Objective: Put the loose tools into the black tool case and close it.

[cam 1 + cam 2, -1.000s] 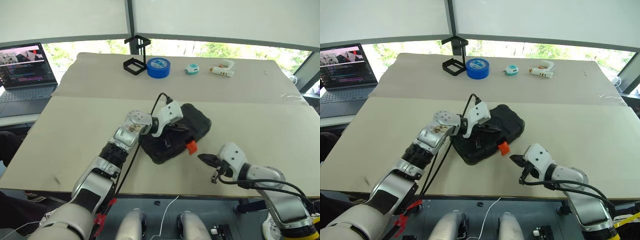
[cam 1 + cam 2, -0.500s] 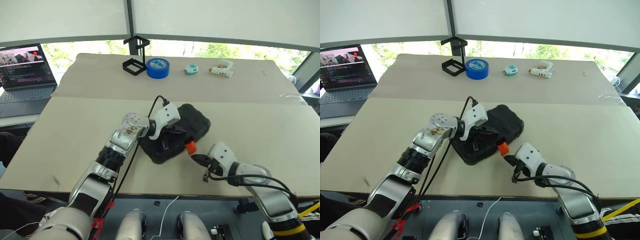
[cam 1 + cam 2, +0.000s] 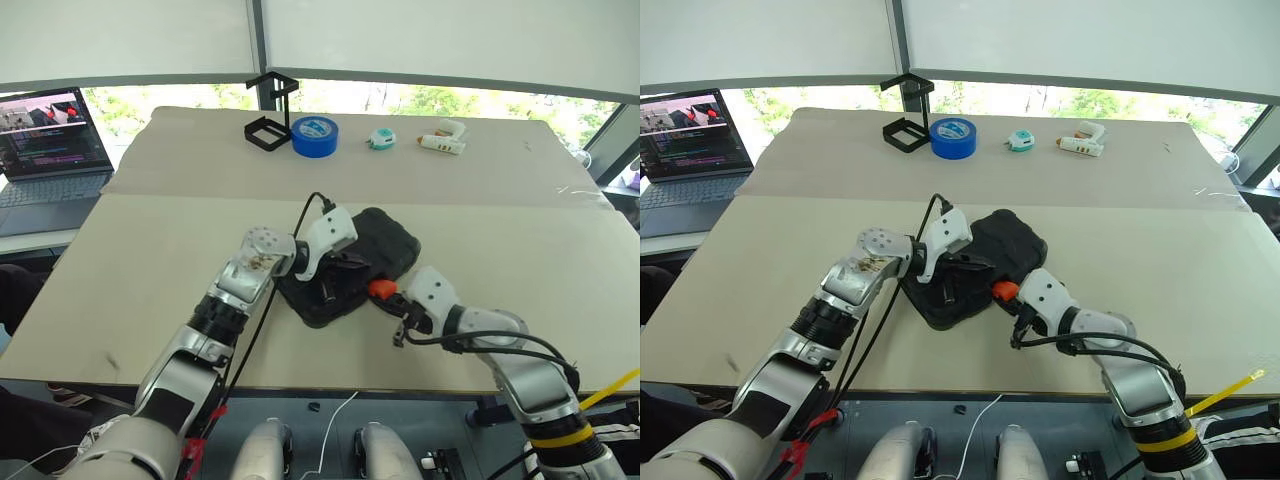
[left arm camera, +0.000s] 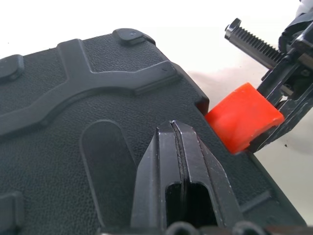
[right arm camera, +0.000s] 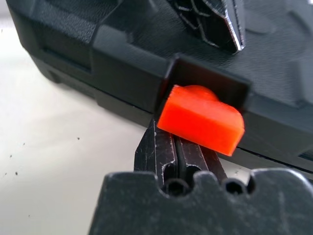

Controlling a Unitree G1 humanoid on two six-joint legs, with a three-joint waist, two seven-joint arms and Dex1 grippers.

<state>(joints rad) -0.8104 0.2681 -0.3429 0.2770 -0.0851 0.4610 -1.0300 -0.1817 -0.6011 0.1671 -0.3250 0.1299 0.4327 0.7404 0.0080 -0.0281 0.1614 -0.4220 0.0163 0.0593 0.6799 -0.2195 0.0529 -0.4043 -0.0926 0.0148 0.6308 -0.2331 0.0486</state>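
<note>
The black tool case (image 3: pixel 392 240) lies with its lid down in the middle of the table. My left gripper (image 3: pixel 345 266) is shut, and its fingertips (image 4: pixel 174 128) rest on the textured lid (image 4: pixel 73 98). The case's orange latch (image 3: pixel 379 289) sticks out from the near edge, tilted outward. My right gripper (image 3: pixel 392 300) is shut, its tips (image 5: pixel 174 143) right below the latch (image 5: pixel 200 117) and against the case's side wall (image 5: pixel 122 54). The loose tools are out of view.
At the far side of the table stand a black wire-frame stand (image 3: pixel 270 122), a blue tape roll (image 3: pixel 316 135), a small teal object (image 3: pixel 382 138) and a white glue gun (image 3: pixel 445 140). An open laptop (image 3: pixel 50 140) sits far left. The table's near edge runs just behind my right arm.
My right gripper has moved left and toward the case, from bare table up to the orange latch. The left gripper has stayed on the lid.
</note>
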